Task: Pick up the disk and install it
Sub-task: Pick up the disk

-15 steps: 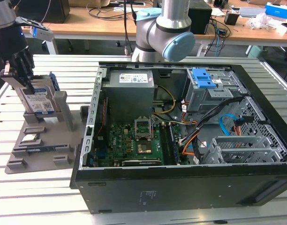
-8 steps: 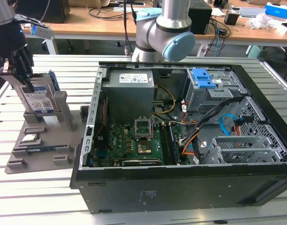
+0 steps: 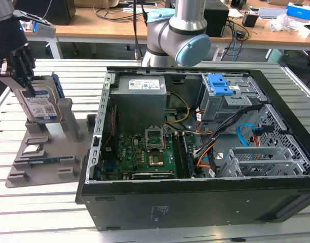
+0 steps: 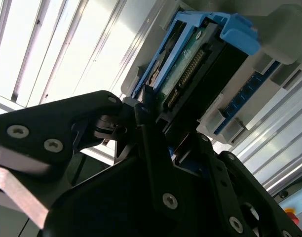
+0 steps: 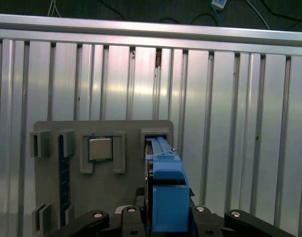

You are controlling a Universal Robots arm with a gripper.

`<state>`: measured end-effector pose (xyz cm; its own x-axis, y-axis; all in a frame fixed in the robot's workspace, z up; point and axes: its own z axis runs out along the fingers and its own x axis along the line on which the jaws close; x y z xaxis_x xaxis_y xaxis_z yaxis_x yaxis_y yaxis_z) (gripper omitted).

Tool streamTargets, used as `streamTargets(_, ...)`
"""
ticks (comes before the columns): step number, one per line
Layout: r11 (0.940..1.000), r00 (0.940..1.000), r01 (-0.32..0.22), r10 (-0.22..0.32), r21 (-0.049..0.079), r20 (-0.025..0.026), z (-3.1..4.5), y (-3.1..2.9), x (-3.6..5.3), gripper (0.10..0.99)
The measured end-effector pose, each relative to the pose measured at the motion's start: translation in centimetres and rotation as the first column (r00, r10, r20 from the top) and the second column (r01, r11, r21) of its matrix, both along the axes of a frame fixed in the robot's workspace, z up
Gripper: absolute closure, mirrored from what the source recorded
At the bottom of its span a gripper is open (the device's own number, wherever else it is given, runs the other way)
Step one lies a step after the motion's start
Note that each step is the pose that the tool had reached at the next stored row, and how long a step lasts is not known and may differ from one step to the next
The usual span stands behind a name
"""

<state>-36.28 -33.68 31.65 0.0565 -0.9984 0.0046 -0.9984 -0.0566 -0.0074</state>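
Disk [image 3: 41, 105]: stands upright in slot of grey fixture [image 3: 53, 169] on slatted table [image 3: 38, 217], exterior view's left. Gripper [image 3: 25, 81]: clamped on disk's upper edge, blue bracket [image 5: 167, 197] between fingers. Step, judged: pick-up, disk not yet clear of slot. Freeing it calls for straight pull along slot walls. Room above fixture open. Further right: open computer case [image 3: 145, 202]. Far right: drive cage [image 3: 223, 104], cables [image 3: 236, 119] close beside.

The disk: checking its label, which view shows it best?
The exterior view: the disk stands upright, label showing. The first wrist view shows its blue bracket edge-on, the second wrist view its connector end.
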Motion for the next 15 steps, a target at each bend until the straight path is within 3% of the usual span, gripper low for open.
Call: streamTargets(15, 1.0000, 1.0000, 0.000, 0.000, 0.000, 0.0001, 2.37, 0.00, 0.01, 0.722)
